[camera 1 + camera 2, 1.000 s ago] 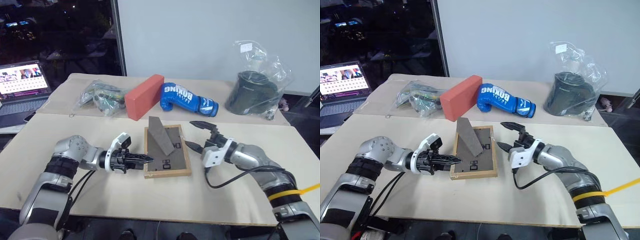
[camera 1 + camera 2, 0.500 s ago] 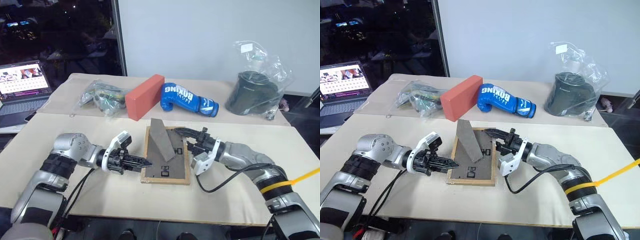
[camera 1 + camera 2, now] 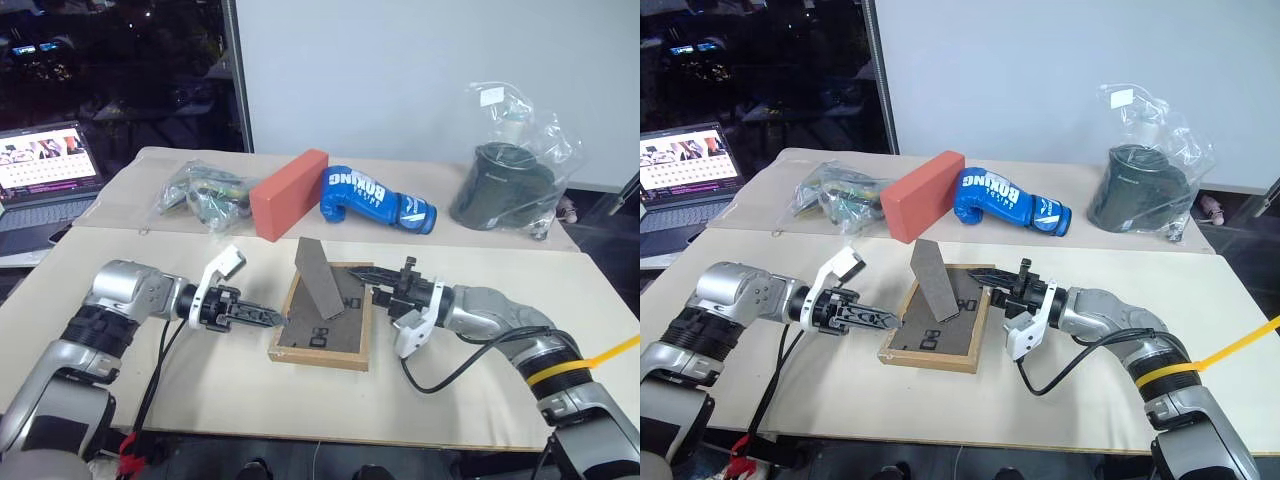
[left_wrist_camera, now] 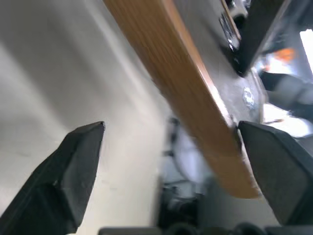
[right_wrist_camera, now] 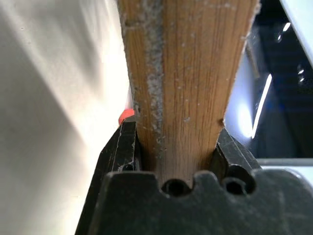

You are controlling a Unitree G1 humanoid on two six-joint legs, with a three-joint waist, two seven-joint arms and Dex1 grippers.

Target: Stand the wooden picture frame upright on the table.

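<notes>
- Wooden picture frame (image 3: 322, 317) lying back-up near the middle of the beige worktop (image 3: 470, 390), dark backing upward, fold-out stand (image 3: 318, 279) raised like a fin.
- Long axis running from the near-left corner toward the far-right one, slightly skewed to the worktop edge; right side looking a little lifted, though hard to be sure.
- Right claw (image 3: 378, 281) clamped on the frame's right-hand wooden rail, close to the far corner; right wrist view confirming wood pinched tight between both black fingers (image 5: 122, 147).
- Left claw (image 3: 262, 318) spread wide at the frame's left edge, fingers straddling the rail without gripping, seen in the left wrist view as one finger (image 4: 73, 171) on either side of the wood.
- Frame therefore between the two claws, right arm the one holding; tilting up probably a pivot about the left edge.
- Readable writing: "BOXING" in white on the blue glove (image 3: 378, 199) at the back, beside an orange-red brick block (image 3: 288, 193). Other print too small to read.
</notes>
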